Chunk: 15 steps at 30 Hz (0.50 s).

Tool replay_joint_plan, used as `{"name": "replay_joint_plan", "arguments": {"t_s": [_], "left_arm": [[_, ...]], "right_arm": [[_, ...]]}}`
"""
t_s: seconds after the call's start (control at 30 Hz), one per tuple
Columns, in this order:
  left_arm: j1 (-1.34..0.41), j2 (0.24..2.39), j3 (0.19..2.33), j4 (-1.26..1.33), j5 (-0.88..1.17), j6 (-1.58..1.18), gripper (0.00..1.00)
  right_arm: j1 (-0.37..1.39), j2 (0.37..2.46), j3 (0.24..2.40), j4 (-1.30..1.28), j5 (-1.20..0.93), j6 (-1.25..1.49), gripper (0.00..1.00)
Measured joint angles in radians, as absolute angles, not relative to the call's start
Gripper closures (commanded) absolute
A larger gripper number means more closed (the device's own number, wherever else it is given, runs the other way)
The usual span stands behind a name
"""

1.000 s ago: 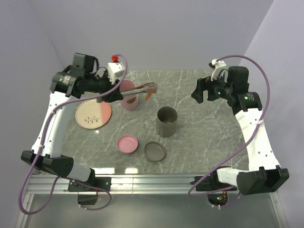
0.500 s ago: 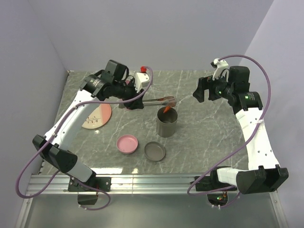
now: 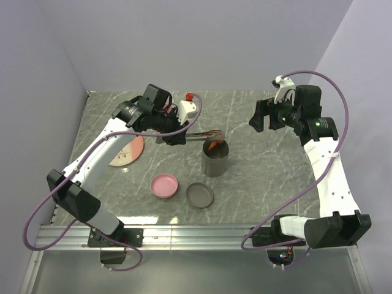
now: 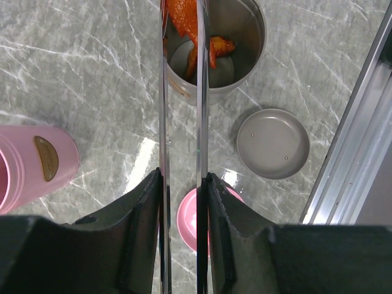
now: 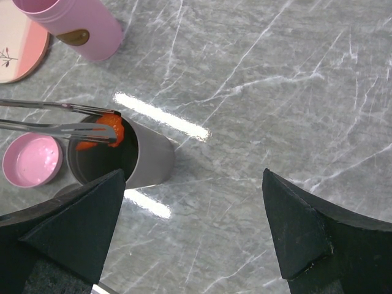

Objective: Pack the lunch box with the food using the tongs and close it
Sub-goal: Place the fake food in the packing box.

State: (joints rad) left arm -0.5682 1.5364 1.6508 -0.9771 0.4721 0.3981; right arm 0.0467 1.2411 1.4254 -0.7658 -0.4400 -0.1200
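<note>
My left gripper (image 3: 179,137) (image 4: 183,184) is shut on the silver tongs (image 3: 202,134) (image 4: 200,92). The tongs' tips pinch an orange shrimp-like piece of food (image 3: 212,145) (image 4: 182,17) (image 5: 111,127) in the mouth of the grey cylindrical lunch box (image 3: 215,159) (image 4: 240,58) (image 5: 149,160). Another orange piece (image 4: 220,45) lies inside it. Its grey lid (image 3: 199,195) (image 4: 272,143) lies on the table in front. My right gripper (image 3: 260,116) (image 5: 193,229) hovers open and empty to the right of the box.
A pink cup (image 4: 37,164) (image 5: 79,27) stands left of the lunch box, mostly hidden under my left arm in the top view. A pink lid (image 3: 164,185) (image 4: 187,220) (image 5: 32,160) lies beside the grey one. A pink-and-cream plate (image 3: 124,154) (image 5: 18,43) sits at the left.
My left arm swung right from above the pink cup to the grey lunch box, carrying the orange piece in the tongs. The right arm stayed still.
</note>
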Motion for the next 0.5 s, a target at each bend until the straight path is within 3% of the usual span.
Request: {"name": "replay_joint_plan", "arguments": {"t_s": [0.5], "left_arm": [[-0.589,1.536,1.64,-0.975,0.467,0.406,0.57]], "right_arm": [[0.045,1.252,1.44,-0.78,-0.453,-0.121,0.0]]}}
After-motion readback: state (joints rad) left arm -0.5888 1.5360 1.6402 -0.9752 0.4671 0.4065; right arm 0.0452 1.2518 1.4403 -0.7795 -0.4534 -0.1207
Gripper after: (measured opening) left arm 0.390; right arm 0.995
